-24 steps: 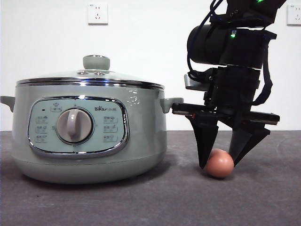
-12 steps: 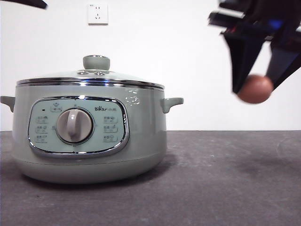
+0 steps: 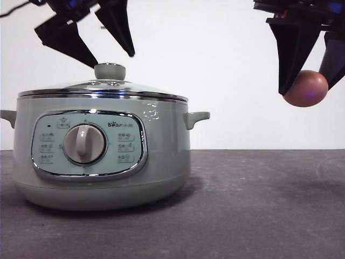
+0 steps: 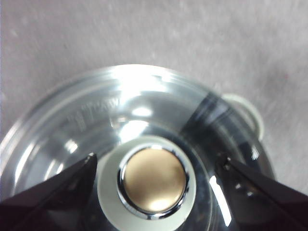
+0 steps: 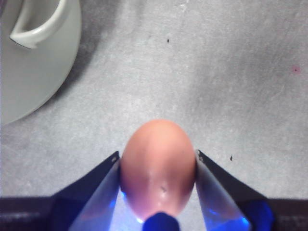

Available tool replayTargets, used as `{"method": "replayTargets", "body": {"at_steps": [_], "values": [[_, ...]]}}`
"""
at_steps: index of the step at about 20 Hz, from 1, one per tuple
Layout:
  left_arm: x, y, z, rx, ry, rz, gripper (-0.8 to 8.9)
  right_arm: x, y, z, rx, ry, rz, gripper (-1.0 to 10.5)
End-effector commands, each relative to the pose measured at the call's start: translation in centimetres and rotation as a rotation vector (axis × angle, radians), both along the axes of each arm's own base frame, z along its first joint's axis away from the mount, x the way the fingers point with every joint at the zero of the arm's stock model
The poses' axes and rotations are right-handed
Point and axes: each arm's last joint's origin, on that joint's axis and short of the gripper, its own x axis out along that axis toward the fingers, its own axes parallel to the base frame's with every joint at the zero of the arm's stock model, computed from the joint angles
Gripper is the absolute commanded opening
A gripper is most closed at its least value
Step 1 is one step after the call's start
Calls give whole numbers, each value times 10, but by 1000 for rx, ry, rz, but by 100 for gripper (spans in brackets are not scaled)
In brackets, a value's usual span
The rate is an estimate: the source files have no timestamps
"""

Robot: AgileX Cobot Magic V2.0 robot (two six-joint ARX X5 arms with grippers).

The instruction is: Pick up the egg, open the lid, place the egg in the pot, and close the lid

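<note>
The sage-green pot (image 3: 99,154) stands at the left of the front view with the glass lid (image 3: 102,88) on it. My right gripper (image 3: 308,89) is shut on the brown egg (image 3: 305,88) and holds it high in the air to the right of the pot. The egg (image 5: 158,166) shows between the jaws in the right wrist view. My left gripper (image 3: 108,56) is open just above the lid's green knob (image 3: 110,71). In the left wrist view the knob (image 4: 153,185) sits between the spread jaws, untouched.
The pot's side handle (image 3: 195,118) sticks out toward the egg and also shows in the right wrist view (image 5: 38,26). The dark grey table (image 3: 259,210) stretches right of the pot. A white wall with a socket is behind.
My right gripper lifted the egg off the table to high at the right. My left gripper came down from the top left corner to just above the lid knob.
</note>
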Motion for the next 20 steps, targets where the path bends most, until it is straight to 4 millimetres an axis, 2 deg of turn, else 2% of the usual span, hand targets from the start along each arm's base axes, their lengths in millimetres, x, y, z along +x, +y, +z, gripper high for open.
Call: {"method": "replayTargets", "body": {"at_steps": [1,11,16,19,20], "values": [[1,-3,-3,23,7,-10,417,0,0,-1,-4,-2,4,-12],[1,-11,-8,52,11,-29,399,0,0,0,2,-11,3,-12],[0,-10,-9,66,19,-38,97,0,0,0,4,-12,2,-12],[0,-10,-10,81,19,-50,-7,0,0,0,4,-12,2,-12],[0,-10,-10,82,18,-49,-12,0,0,0,4,-13,2,-12]]}}
